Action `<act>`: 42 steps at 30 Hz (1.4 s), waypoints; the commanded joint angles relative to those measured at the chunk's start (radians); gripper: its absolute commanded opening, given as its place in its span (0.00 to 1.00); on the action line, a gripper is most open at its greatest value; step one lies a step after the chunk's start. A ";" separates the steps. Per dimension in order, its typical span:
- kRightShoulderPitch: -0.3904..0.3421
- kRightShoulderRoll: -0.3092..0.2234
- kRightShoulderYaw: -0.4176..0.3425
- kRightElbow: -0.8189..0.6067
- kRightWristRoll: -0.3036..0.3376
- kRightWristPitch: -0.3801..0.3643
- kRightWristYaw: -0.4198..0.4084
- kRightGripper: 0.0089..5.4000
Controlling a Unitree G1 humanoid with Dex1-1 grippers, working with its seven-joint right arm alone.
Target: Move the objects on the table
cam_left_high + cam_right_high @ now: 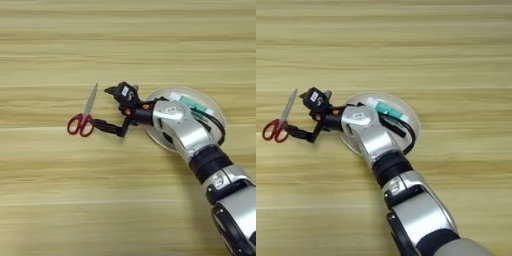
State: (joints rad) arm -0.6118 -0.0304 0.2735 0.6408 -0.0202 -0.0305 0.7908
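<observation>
Two black fingers of the right gripper (109, 109) stood spread wide, holding nothing, just right of the red-handled metal scissors (83, 116), which lay flat on the light-brown wood-grain table (50, 190) with blades pointing away from the robot. The lower finger reached almost to the red loops; whether it touched them could not be told. Judged as an approach to grasp the scissors, it would go best with the fingers lowered to straddle the pivot, closing across the narrow part rather than the loops. Behind the silver forearm sat the round beige plate (207, 102), with the white-and-teal glue stick (192, 104) lying in it. No writing could be read, only a white patch on the gripper
</observation>
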 commanded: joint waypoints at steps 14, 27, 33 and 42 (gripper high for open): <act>-0.163 0.075 0.026 0.125 -0.101 -0.062 -0.124 0.99; -0.205 0.092 0.029 0.227 -0.154 -0.077 -0.171 0.99; -0.212 0.085 0.033 0.255 -0.166 -0.068 -0.168 0.99; -0.190 0.061 0.071 0.250 -0.204 -0.063 -0.128 0.99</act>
State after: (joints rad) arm -0.7415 0.0407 0.3359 0.9302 -0.2075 -0.0905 0.6642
